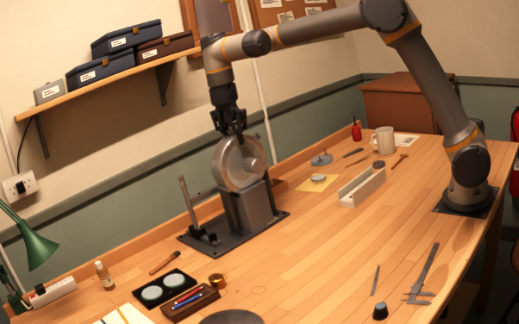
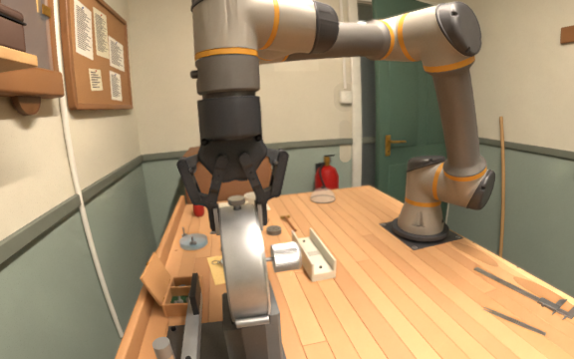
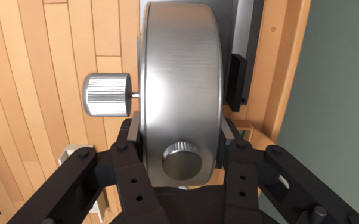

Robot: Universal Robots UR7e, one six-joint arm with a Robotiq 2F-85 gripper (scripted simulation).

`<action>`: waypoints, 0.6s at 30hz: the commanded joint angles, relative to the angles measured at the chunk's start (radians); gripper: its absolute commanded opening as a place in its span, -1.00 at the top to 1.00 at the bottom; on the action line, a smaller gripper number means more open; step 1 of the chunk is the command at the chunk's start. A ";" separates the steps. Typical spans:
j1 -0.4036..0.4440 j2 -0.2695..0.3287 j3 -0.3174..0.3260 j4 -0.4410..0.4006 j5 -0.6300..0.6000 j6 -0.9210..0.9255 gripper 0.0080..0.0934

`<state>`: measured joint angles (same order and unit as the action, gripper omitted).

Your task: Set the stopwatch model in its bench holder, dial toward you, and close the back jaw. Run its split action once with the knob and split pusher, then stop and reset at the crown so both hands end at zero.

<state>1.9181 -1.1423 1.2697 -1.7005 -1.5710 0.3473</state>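
Note:
At the back left of the bench the steel stopwatch model (image 1: 238, 162) stands upright on edge in the grey bench holder (image 1: 247, 207), which sits on a dark base plate. My gripper (image 3: 179, 140) comes down from above and its fingers clasp the case (image 3: 180, 89) by its two flat faces, either side of the knurled crown (image 3: 182, 155) at the top. A ribbed knob (image 3: 107, 94) sticks out on a thin stem from the face toward the open bench (image 2: 285, 255). The holder's lever (image 1: 188, 202) rises at the left of the base plate. The dial is not visible.
The arm's base (image 1: 467, 189) is bolted at the bench's right edge. A white channel block (image 1: 361, 186), a mug (image 1: 384, 140), small tools and a yellow pad (image 1: 316, 182) lie between. A small open box (image 2: 167, 291) sits by the wall rail. Calipers (image 1: 422, 275) lie at the front right.

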 commanded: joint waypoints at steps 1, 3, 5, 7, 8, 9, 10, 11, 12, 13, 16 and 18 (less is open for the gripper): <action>0.000 -0.003 -0.002 -0.001 0.000 0.000 1.00; 0.000 -0.002 -0.003 0.000 0.000 0.000 1.00; 0.000 -0.002 -0.004 0.000 0.000 0.000 1.00; 0.000 -0.002 -0.004 0.001 0.000 0.000 1.00; 0.000 -0.002 -0.004 0.001 0.000 0.000 1.00; 0.000 -0.002 -0.004 0.001 0.000 0.000 1.00; 0.000 -0.002 -0.004 0.001 0.000 0.000 0.98; 0.000 -0.002 -0.004 0.001 0.000 0.000 0.93; 0.000 -0.002 -0.004 0.001 0.000 0.000 0.88; 0.000 -0.002 -0.004 0.001 0.000 0.000 0.84; 0.000 -0.002 -0.004 0.001 0.000 0.000 0.69; 0.000 -0.002 -0.004 0.001 0.000 0.000 0.60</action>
<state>1.9182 -1.1413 1.2677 -1.6973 -1.5708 0.3475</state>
